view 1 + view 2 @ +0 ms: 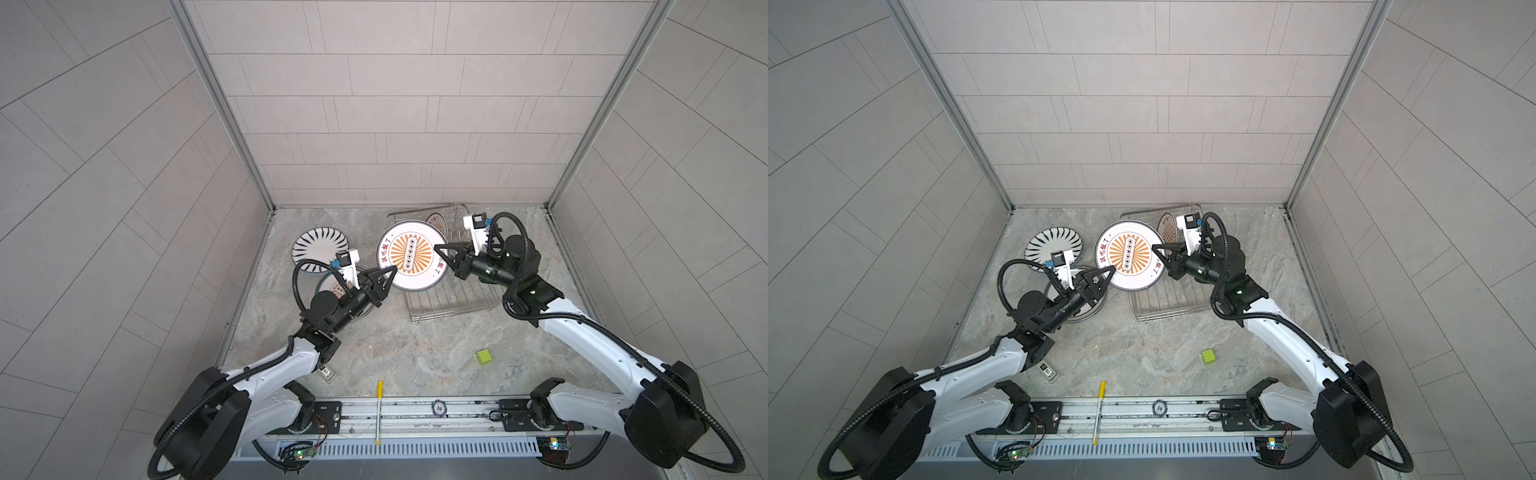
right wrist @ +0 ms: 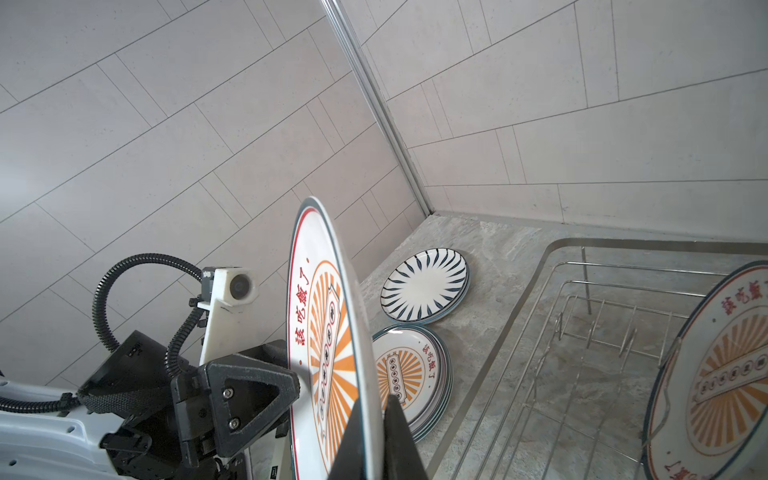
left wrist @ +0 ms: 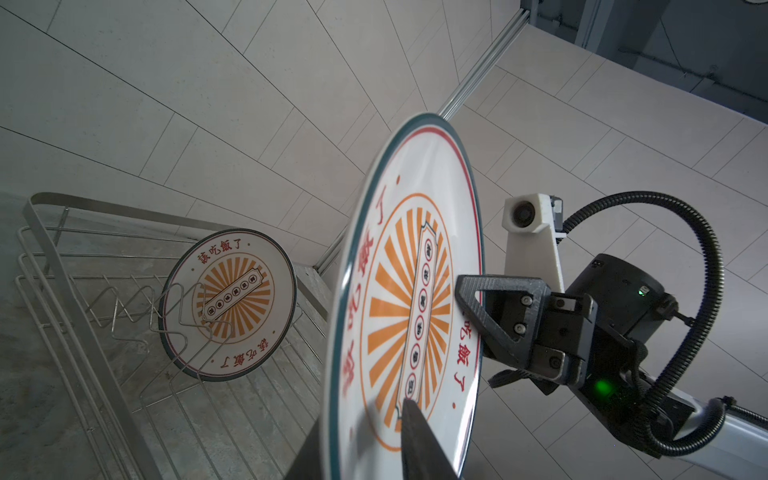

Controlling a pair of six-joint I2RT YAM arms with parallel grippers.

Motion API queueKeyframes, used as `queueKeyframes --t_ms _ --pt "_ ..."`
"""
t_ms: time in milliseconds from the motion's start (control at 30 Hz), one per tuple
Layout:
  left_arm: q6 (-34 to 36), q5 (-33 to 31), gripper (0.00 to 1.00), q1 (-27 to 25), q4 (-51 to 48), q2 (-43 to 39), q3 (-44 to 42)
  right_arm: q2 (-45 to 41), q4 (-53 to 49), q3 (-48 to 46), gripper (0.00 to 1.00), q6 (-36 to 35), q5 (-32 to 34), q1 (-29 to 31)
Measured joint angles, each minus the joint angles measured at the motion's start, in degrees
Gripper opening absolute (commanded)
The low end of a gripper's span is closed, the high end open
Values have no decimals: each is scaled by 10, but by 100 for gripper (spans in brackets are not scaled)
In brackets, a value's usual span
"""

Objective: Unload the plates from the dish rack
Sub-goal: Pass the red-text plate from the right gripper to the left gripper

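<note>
Right gripper (image 1: 437, 249) clamped on rim of sunburst plate (image 1: 409, 255), held up over dish rack's (image 1: 457, 301) left edge, face tilted up. Left gripper (image 1: 390, 271) straddles opposite rim; pinching or not, cannot tell. Second sunburst plate (image 3: 228, 303) stands leaning among prongs (image 3: 124, 307) at rack's far end. Left of rack, flat on tabletop (image 1: 374, 345): stack of sunburst plates (image 2: 409, 374) near it; striped plates (image 2: 424, 286) farther off, next to that stack.
</note>
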Motion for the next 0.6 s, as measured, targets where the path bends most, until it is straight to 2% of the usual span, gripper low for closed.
queueKeyframes --t_ms 133,433,600 --pt "-15 2 26 0 30 15 0 2 7 0 0 5 -6 1" --pt "-33 3 26 0 58 25 0 10 26 0 0 12 -16 3" --pt "-42 1 20 0 64 27 -1 14 32 0 0 14 -20 4"
